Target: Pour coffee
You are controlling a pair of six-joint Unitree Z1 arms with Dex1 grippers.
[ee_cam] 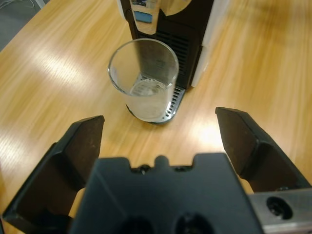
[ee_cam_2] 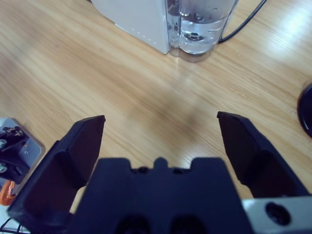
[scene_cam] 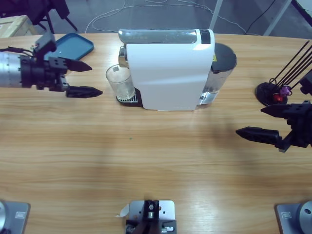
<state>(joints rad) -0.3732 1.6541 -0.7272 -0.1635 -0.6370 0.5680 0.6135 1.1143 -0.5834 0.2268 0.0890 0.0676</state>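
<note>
A white coffee machine [scene_cam: 168, 75] stands at the back middle of the table, its clear water tank [ee_cam_2: 197, 24] at the right end. An empty clear glass [scene_cam: 120, 82] [ee_cam: 144, 80] sits on the drip tray under the spout at the machine's left end. My left gripper [scene_cam: 84, 78] [ee_cam: 158, 131] is open, a short way left of the glass and pointing at it, nothing between its jaws. My right gripper [scene_cam: 263, 122] [ee_cam_2: 161, 131] is open over bare wood, right of the machine, holding nothing.
A blue tray [scene_cam: 73, 46] lies at the back left behind the left arm. A black stand with thin rods [scene_cam: 275, 90] holding small purple and red pieces stands at the right edge. A black cable [ee_cam_2: 243, 22] runs from behind the water tank.
</note>
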